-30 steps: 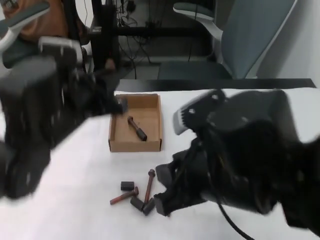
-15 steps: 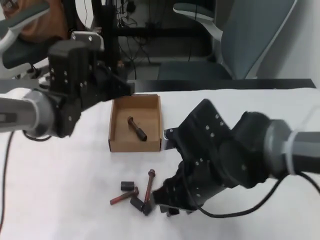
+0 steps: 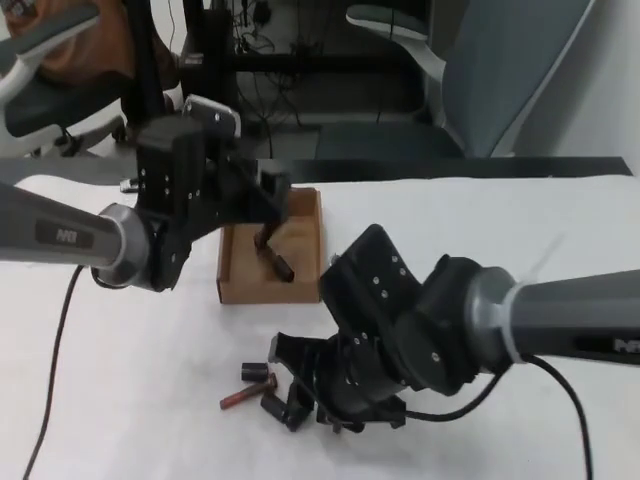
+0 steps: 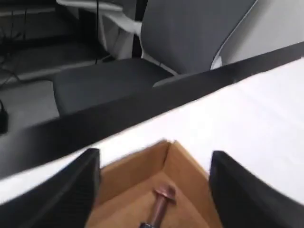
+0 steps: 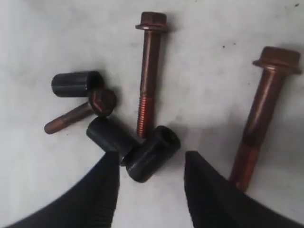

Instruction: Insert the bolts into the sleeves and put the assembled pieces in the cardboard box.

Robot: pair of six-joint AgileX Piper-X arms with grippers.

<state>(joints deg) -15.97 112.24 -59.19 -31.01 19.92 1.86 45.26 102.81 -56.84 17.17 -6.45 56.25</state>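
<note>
Three copper bolts [image 5: 149,71] [image 5: 262,118] [image 5: 71,118] and three black sleeves [image 5: 75,83] [image 5: 108,134] [image 5: 153,152] lie loose on the white bench. My right gripper [image 5: 151,159] hangs open just above them, its fingers [image 5: 97,199] on either side of one sleeve without touching it. In the high view it covers part of the pile [image 3: 250,395]. The cardboard box [image 3: 240,285] holds one bolt in a sleeve [image 3: 272,255]. My left gripper [image 4: 156,156] is open and empty over the box's far edge [image 4: 168,147], with that bolt [image 4: 161,202] below it.
A grey office chair [image 3: 500,70] and a black bench edge [image 3: 450,168] stand behind the white surface. White bench extends to the left of the pile and to the right of the box. A cable [image 3: 50,360] trails at the left.
The left arm has swung right, up to the box. The right arm has moved left and lowered its gripper onto the pile of bolts and sleeves.
</note>
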